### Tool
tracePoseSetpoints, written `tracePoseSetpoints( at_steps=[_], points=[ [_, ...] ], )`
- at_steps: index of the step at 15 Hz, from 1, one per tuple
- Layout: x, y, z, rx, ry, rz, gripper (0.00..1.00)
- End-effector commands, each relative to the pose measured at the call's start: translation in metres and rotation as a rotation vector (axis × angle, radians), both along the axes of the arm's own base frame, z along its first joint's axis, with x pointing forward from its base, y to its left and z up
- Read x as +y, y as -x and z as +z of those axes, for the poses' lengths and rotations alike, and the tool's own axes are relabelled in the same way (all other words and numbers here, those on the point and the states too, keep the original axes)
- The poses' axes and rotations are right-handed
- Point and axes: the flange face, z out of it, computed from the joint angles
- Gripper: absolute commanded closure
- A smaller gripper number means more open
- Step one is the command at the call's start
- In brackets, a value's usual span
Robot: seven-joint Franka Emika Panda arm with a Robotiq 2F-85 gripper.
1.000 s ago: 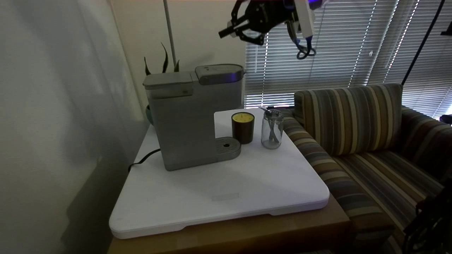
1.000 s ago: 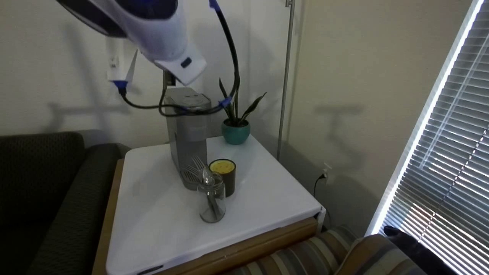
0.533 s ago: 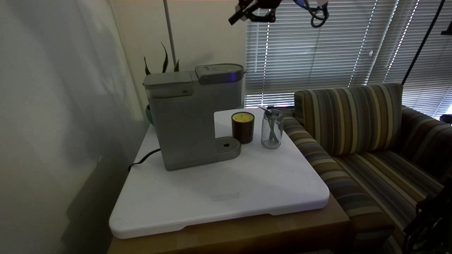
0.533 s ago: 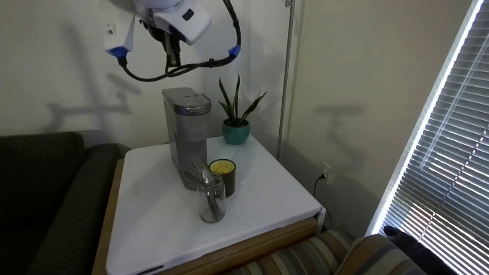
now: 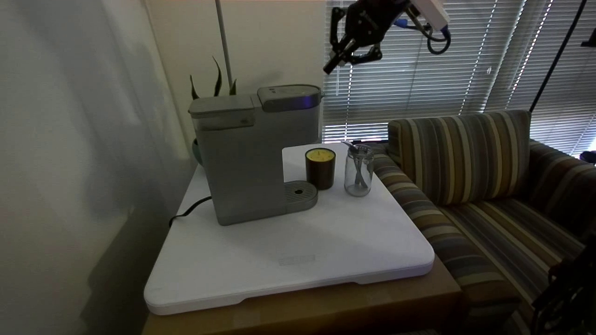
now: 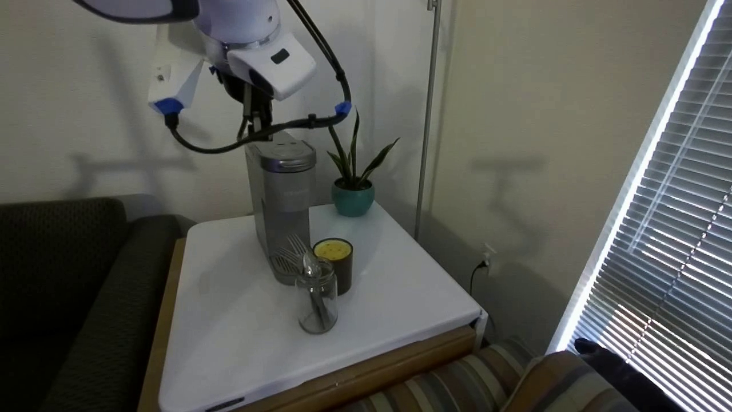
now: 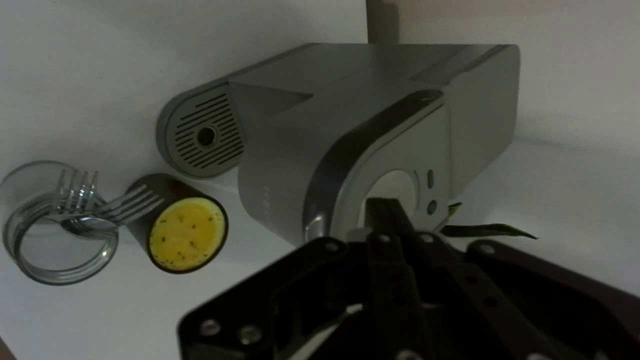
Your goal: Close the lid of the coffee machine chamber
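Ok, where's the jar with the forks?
In an exterior view, the jar stands near the right edge of the table, just right of the dark cup. The wrist view shows it at the far left.

Dim; daylight through blinds (image 5: 419, 88); wrist view apparently soft.

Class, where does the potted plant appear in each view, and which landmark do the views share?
In an exterior view: the potted plant is left of picture centre, mostly hidden behind the coffee machine.
In an exterior view: the potted plant is near the centre, right of the coffee machine.
Wrist view: right of centre; only some leaves show.
Shared landmark: the coffee machine.
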Motion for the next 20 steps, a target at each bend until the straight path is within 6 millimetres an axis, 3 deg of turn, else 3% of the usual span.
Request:
tracePoseSetpoints(
  at_steps=[1, 4, 7, 15, 20],
  points=[
    [-0.005, 0.003, -0.035, 0.067, 0.000, -0.046, 1.00],
    [-0.006, 0.004, -0.057, 0.109, 0.003, -0.069, 1.00],
    [-0.007, 0.005, -0.064, 0.125, 0.010, -0.079, 1.00],
    [-0.021, 0.001, -0.017, 0.112, 0.199, -0.109, 1.00],
    [-0.013, -0.012, 0.002, 0.079, 0.202, -0.132, 1.00]
  ],
)
